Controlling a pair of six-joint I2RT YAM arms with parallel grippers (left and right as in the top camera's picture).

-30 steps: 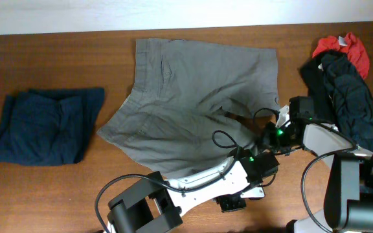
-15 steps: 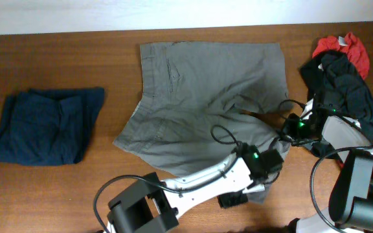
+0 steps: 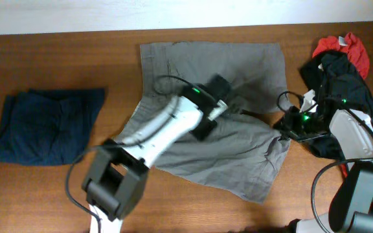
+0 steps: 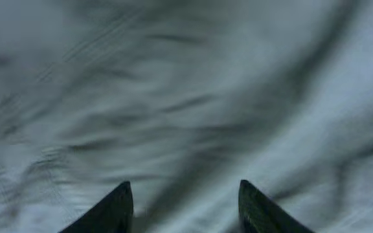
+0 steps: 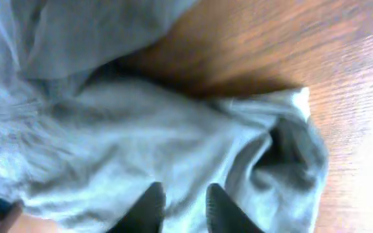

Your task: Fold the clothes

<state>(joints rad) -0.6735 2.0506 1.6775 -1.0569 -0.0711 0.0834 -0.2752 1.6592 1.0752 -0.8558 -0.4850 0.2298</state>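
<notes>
The grey shorts (image 3: 251,65) lie spread and wrinkled in the middle of the table, waistband to the left, one leg reaching to the front right. My left gripper (image 3: 220,87) hovers over the upper middle of the shorts. In the left wrist view it (image 4: 185,194) is open and empty, with blurred grey cloth (image 4: 186,84) below. My right gripper (image 3: 285,124) is at the shorts' right edge. In the right wrist view its fingers (image 5: 183,197) are close together and empty above the grey cloth (image 5: 141,129), next to a leg hem.
A folded dark navy garment (image 3: 47,126) lies at the left. A pile of black and red garments (image 3: 345,71) lies at the back right, close to my right arm. Bare wooden table (image 5: 271,45) shows beyond the shorts.
My left arm has swung from the front right edge of the shorts up to their upper middle. The shorts have shifted right and the front leg now lies spread out. My right gripper has edged right.
</notes>
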